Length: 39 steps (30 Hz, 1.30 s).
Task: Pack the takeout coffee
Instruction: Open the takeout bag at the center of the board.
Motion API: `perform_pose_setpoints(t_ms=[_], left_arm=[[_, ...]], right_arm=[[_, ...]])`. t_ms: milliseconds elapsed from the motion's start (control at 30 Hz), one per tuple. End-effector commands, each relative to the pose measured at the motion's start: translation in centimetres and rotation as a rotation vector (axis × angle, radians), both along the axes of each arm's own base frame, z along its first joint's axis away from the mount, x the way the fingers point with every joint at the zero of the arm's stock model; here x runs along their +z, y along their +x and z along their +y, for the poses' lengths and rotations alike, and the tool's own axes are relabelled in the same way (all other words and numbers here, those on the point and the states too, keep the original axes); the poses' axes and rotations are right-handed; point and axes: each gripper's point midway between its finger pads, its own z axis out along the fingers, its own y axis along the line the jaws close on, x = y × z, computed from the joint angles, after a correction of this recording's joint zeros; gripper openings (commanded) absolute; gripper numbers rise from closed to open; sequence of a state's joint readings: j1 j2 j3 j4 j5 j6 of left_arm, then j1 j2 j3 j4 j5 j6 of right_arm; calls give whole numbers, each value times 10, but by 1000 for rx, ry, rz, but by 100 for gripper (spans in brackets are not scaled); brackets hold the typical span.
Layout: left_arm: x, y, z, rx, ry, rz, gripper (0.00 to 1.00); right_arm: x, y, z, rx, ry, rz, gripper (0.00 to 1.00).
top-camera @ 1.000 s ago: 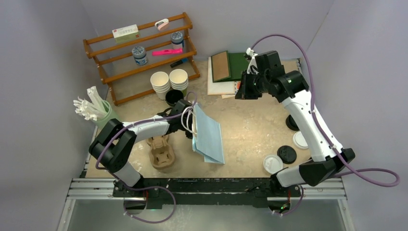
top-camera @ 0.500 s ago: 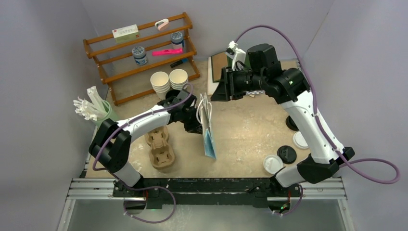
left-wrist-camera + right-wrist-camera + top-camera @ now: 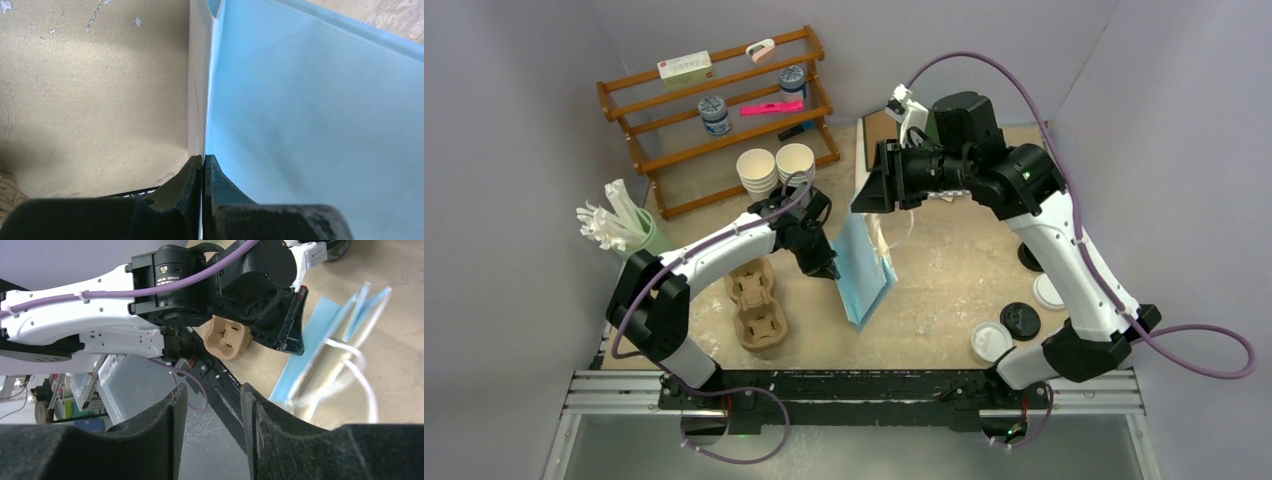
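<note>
Fingers of left arm (image 3: 175, 197) pinch blue bag (image 3: 310, 125); right arm's fingers (image 3: 150, 440) apart.

White shells and black joints are noted on the left arm (image 3: 719, 250) and right arm (image 3: 1074, 262). A purple cable (image 3: 115, 290), fastened with white ties, is run along each. Matte black fingers (image 3: 150, 440) are fitted to the right gripper (image 3: 212, 400).

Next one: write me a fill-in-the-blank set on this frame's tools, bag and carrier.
The left tool is shut on the ____ paper bag.
The right tool, its jaws apart, holds ____.
The brown cup carrier holds ____ cups.
Missing words: blue; nothing; no.
</note>
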<state>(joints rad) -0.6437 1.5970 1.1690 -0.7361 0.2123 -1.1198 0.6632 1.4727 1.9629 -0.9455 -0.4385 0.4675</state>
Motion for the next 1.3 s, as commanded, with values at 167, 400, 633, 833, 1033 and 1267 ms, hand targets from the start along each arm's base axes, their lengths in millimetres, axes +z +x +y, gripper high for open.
perform_pose_setpoints(t_ms=[167, 400, 633, 833, 1033, 1267], left_arm=[[21, 5, -2, 24, -22, -30, 1], [20, 5, -2, 21, -22, -26, 1], [20, 6, -4, 18, -31, -30, 1], [18, 6, -6, 13, -38, -27, 1], [17, 6, -8, 4, -46, -22, 1], [17, 4, -8, -2, -52, -18, 1]], right_arm=[[13, -6, 16, 62, 29, -3, 48], [-61, 20, -11, -136, -243, 97, 51], [-104, 24, -35, -178, -424, 125, 51], [-120, 28, -45, -210, -495, 132, 52], [-124, 29, -48, -220, -509, 126, 55], [-125, 32, -48, -237, -510, 121, 54]])
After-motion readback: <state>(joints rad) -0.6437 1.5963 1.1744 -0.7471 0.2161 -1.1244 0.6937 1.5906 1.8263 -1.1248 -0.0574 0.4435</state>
